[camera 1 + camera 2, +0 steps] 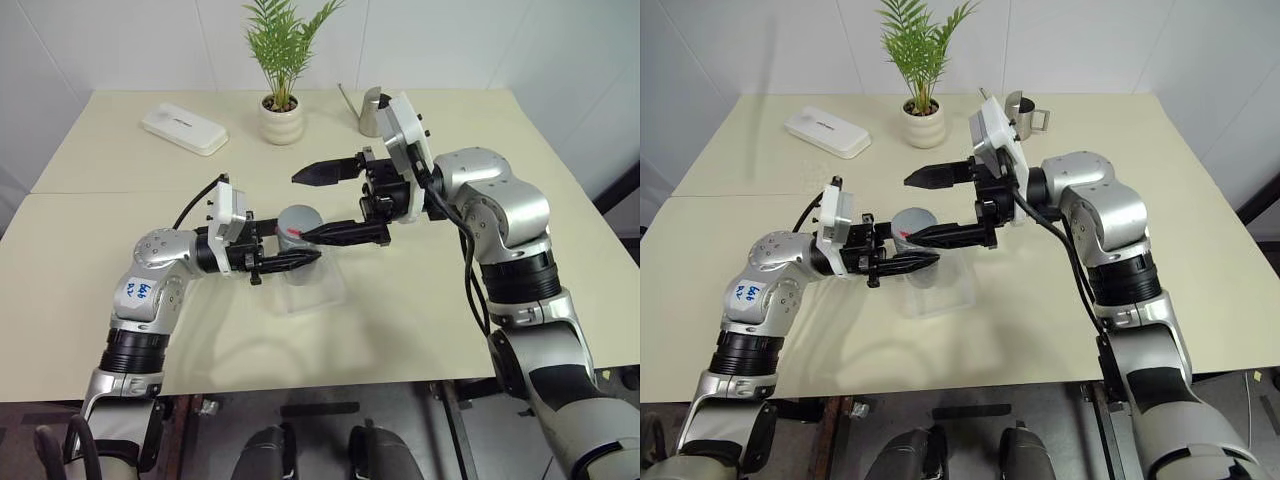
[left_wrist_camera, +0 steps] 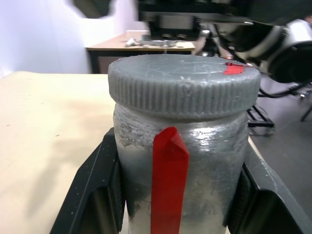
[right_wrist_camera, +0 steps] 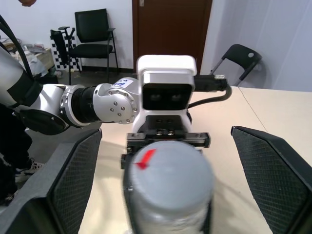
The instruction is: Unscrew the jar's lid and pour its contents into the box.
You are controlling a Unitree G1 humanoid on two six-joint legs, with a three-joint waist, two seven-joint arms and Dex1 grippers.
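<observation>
A: Left gripper [image 1: 300,259] is clamped on the jar [image 1: 297,232], held upright just above the clear box [image 1: 312,290] on the desk [image 1: 400,300]. Lid [image 2: 184,84] is on.

B: Right gripper [image 1: 322,204] stands wide, its fingers either side of the lid, not touching.

A: My judgement: bringing the jar to the right gripper for the first turn. Centre on the ribbed edge, close squarely, twist level; left grip must not slip. Plant [image 1: 283,60] is well clear behind.

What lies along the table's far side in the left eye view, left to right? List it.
White case → potted plant → steel watering can.
</observation>
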